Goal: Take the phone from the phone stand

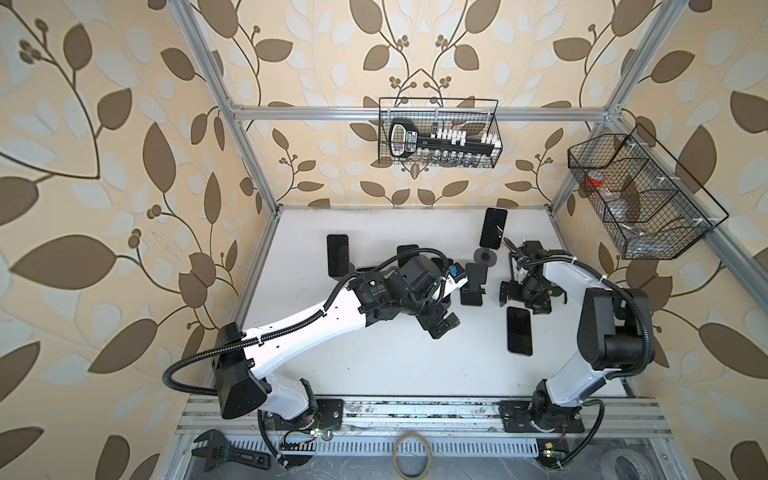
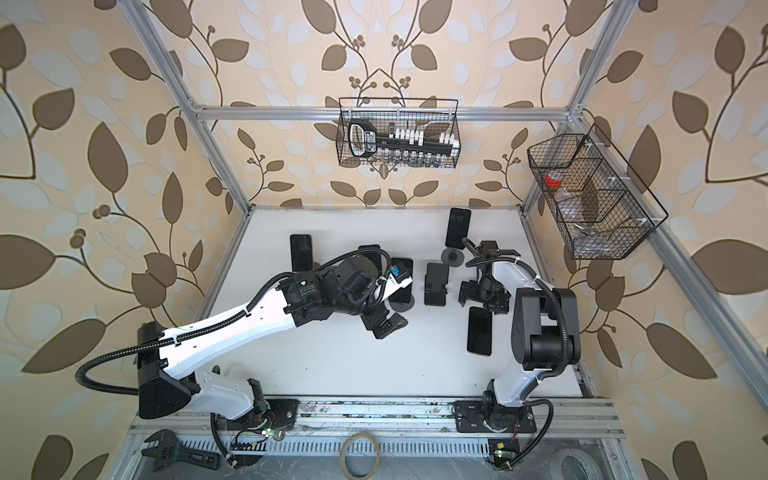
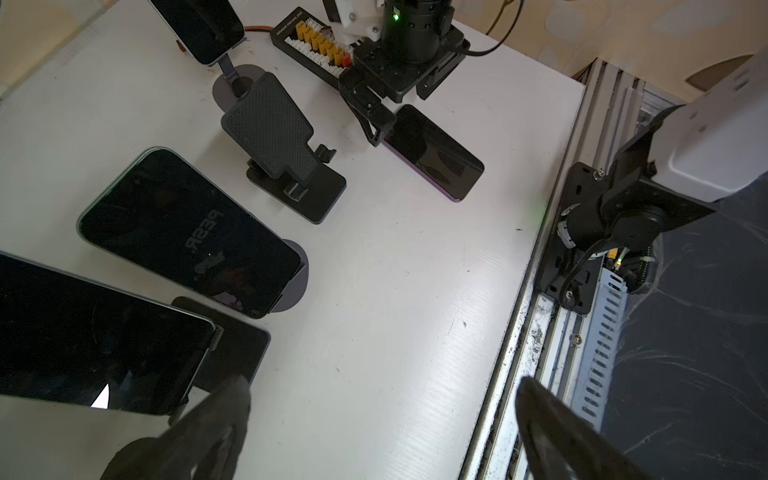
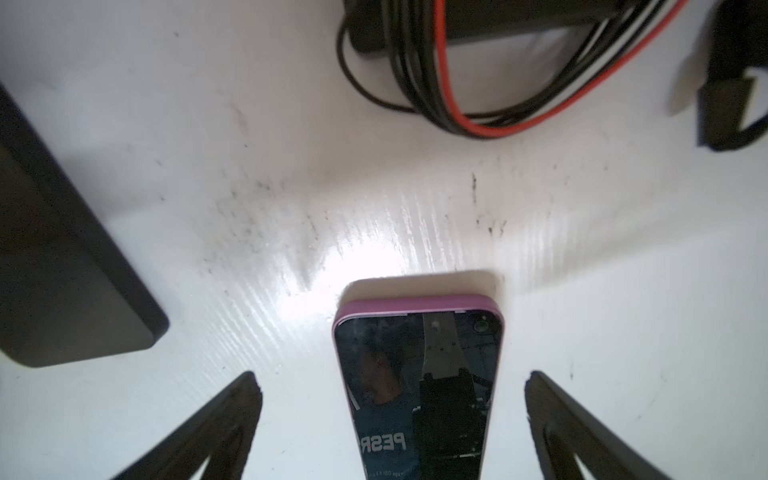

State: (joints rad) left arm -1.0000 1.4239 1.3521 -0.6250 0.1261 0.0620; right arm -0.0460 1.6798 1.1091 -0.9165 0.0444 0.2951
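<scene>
A black phone [image 1: 519,331] with a pink edge [image 4: 419,374] lies flat, screen up, on the white table [image 1: 374,365]. My right gripper [image 4: 392,378] hangs open over its far end, its fingers [image 4: 232,415] on either side of the phone and apart from it. In both top views the right gripper [image 1: 523,302] sits just beyond the phone [image 2: 480,331]. An empty black phone stand [image 1: 473,282] [image 3: 270,124] stands to the left of it. My left gripper [image 1: 440,326] [image 3: 382,386] is open over bare table, holding nothing.
Other phones rest on stands: one at the back [image 1: 493,227], one at the back left [image 1: 337,254], two close to the left wrist [image 3: 187,232] [image 3: 83,336]. A connector board [image 3: 316,41] and cables [image 4: 457,83] lie beyond the right gripper. Wire baskets [image 1: 438,133] [image 1: 640,195] hang on the walls.
</scene>
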